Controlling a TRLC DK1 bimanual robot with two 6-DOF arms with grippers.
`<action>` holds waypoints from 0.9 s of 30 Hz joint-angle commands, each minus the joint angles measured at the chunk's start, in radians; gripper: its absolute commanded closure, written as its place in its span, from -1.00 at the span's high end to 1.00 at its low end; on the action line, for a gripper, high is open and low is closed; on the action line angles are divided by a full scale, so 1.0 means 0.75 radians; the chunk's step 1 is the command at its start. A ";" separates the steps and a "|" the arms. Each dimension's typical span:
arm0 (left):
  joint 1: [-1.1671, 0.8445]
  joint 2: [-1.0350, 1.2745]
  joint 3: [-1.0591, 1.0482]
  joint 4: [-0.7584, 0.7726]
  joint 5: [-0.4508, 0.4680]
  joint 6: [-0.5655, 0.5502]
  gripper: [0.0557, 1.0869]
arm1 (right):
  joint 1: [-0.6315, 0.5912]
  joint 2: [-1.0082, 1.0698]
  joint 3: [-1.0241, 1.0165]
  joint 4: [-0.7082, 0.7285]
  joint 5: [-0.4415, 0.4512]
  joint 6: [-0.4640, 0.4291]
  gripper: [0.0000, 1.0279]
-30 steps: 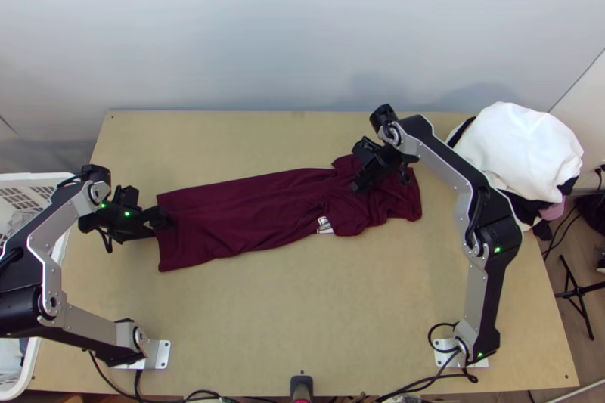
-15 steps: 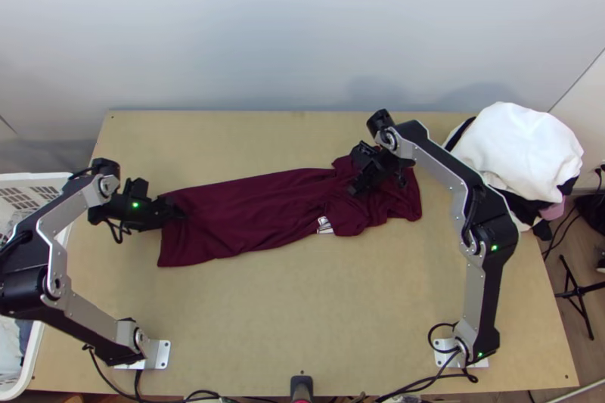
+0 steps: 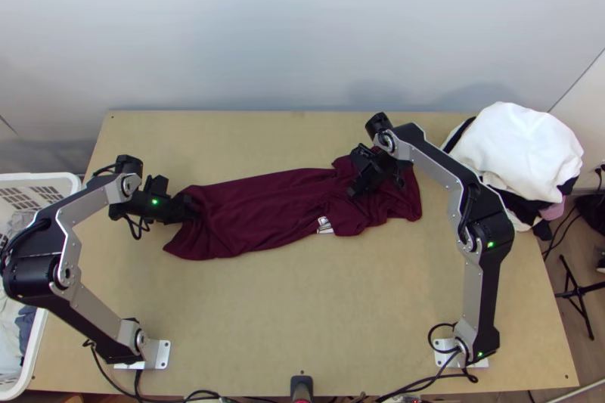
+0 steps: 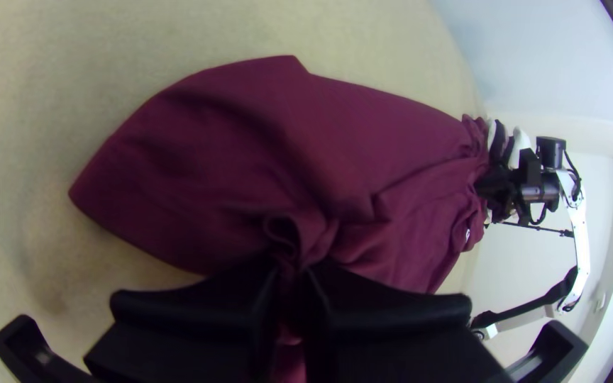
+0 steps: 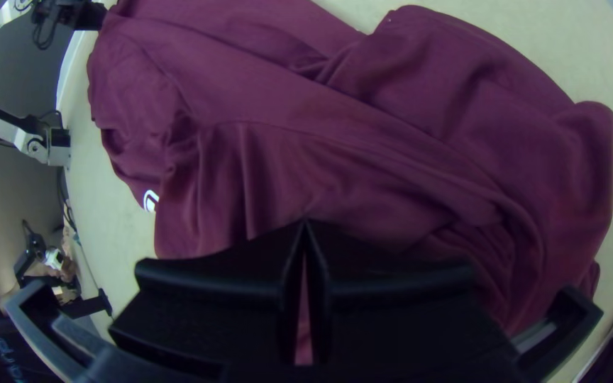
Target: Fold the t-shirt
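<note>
Left gripper (image 3: pixel 192 209) clenched on left end of t-shirt (image 3: pixel 265 210), cloth gathered there, right gripper (image 3: pixel 355 190) at right end, tips together, cloth grip cannot be told.

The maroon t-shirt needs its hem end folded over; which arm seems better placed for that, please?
Left, I'd judge: the left gripper pinches the t-shirt at that end between its fingers, while the right gripper is at the opposite end.
</note>
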 commanded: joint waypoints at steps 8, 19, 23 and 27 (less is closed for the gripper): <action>0.018 -0.200 0.155 -0.144 0.051 -0.051 -0.92 | -0.007 -0.061 0.028 -0.020 -0.012 0.041 -0.94; 0.157 -0.363 0.533 -0.543 0.051 0.072 -0.92 | -0.177 -0.393 -0.011 -0.165 -0.051 0.053 -0.94; 0.253 -0.363 0.531 -0.625 0.051 0.188 -0.92 | -0.250 -0.444 -0.082 -0.168 -0.051 0.039 -0.94; 0.386 -0.355 0.500 -0.670 0.051 0.293 -0.92 | -0.262 -0.466 -0.129 -0.168 -0.051 0.028 -0.94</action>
